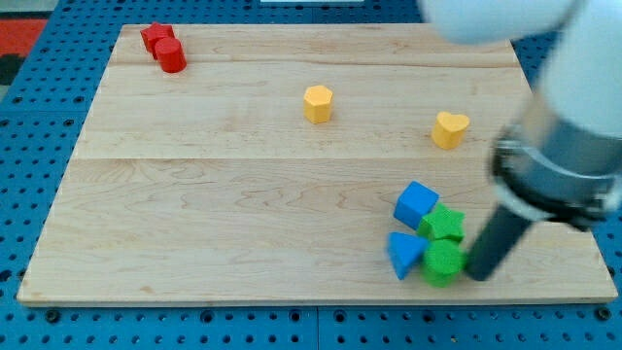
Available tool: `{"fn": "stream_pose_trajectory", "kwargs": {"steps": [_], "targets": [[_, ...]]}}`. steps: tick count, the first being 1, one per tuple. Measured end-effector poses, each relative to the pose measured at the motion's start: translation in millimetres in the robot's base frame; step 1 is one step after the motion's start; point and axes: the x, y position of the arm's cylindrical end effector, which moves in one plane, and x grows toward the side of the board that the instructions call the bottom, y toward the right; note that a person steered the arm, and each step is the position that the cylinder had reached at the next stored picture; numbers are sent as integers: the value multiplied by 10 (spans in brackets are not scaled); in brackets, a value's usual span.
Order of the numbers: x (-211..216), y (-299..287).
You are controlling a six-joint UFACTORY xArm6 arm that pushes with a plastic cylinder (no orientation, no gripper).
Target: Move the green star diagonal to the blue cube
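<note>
Progress: the green star-shaped block (445, 224) already sits touching the blue cube block (416, 204), at the cube's lower right in the view, so a diagonal placement looks largely reached. My judgement: little is left beyond a small nudge to tidy the offset, and backing the rod away without dragging the star.

Location: star is at the near right of the pale wooden table (243, 194), in a tight cluster. Blue cube to its upper left; a second green block, rounded in shape (442, 261), touching just below it; a blue triangular block (403, 255) to the lower left, touching the rounded green one.

Star's look: bright green, matte, points short and blunt; upper face visible, lies flat. Its lower points are partly hidden by the green block below.

My tip (478, 274): dark rod end resting just right of the rounded green block, near-touching it, below and right of the star. No pincer on this arm, so no open or closed state to report.

Elsewhere, well apart: yellow hexagonal block (318, 103) far centre, yellow heart block (450, 128) far right, two red blocks (163, 47) at far left corner, touching.
</note>
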Motion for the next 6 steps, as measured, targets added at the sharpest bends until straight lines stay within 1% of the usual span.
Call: {"fn": "stream_pose_trajectory", "kwargs": {"steps": [1,2,3,4,5,6], "targets": [[-208,-259],[-448,-370],[-377,-174],[-467,633],[-819,721],[-983,3]]}}
